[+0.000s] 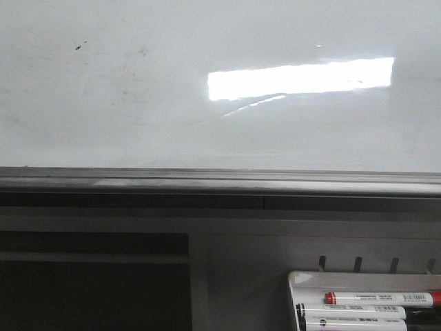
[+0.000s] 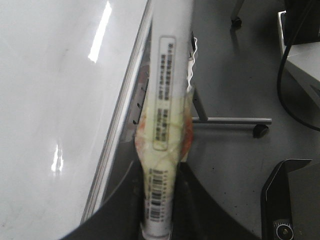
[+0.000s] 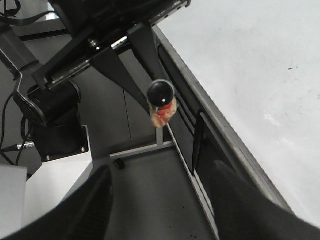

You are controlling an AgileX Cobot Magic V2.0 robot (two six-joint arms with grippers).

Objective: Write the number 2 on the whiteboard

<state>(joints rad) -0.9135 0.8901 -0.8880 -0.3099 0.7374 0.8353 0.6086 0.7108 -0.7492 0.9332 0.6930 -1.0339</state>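
Currently, item one: left gripper (image 2: 159,220), pinched on a white marker (image 2: 167,115) whose barrel carries printed labels and a wrap of yellowish tape with red patches; seen from the right wrist, its black cap end (image 3: 160,92) points off the board's edge.

Item two: right gripper (image 3: 160,200), spread wide with nothing between its dark fingers (image 3: 85,205), hanging beside the grey ledge (image 1: 220,183).

Item three: whiteboard (image 1: 138,103), glossy, bearing faint grey smudges and a bright rectangular glare (image 1: 301,77). No number 2 is visible on it; the stroke work appears not yet begun.

Item four: marker tray (image 1: 303,279) below the ledge, holding a red-capped marker (image 1: 379,298) and others.

Handling note: whether the cap is off cannot be told. Bring the tip square to a bare area, press lightly and evenly, and keep the long base stroke level.
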